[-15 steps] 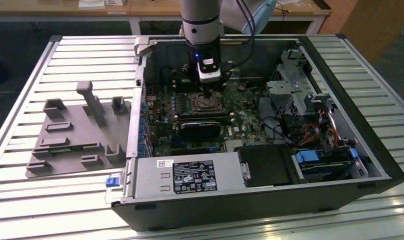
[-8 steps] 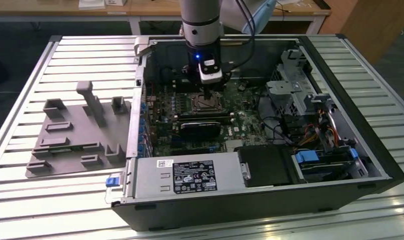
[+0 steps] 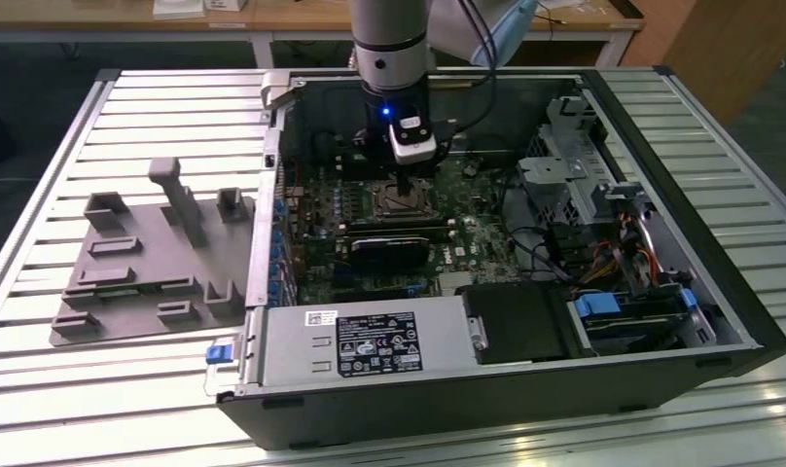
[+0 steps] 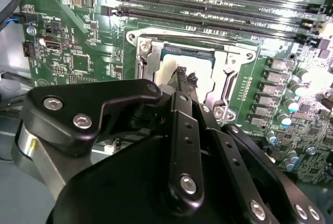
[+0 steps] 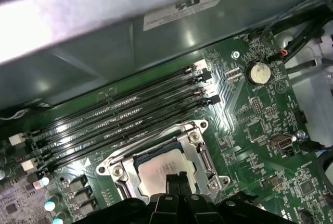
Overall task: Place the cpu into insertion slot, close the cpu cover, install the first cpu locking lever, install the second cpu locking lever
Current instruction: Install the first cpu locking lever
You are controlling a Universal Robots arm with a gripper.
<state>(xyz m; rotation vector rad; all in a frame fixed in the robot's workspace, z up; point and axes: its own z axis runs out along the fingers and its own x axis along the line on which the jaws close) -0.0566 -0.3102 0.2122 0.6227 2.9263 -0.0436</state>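
Inside the open computer case (image 3: 497,292), at the centre of the exterior view, the arm is reaching straight down and its gripper (image 3: 403,181) is hovering right over the insertion slot (image 3: 401,199) on the green circuit board (image 3: 465,233). Both wrist views are showing the cpu (image 5: 165,173) lying flat in the slot, its dull silver top facing up, with the cpu cover (image 5: 198,151) lying down around it as a silvery frame. At the middle of the second wrist view, the black fingertips (image 4: 186,81) are sitting close together, pressing on or just above the chip's top (image 4: 193,57); they appear drawn together with nothing between them. Whether they are actually touching the metal, I cannot tell. Long black memory slots (image 5: 125,112) are running beside the socket, toward the case wall. Off toward the exterior view's left, a grey moulded fixture (image 3: 147,263) is resting on the slatted table (image 3: 55,389), well apart from the gripper.
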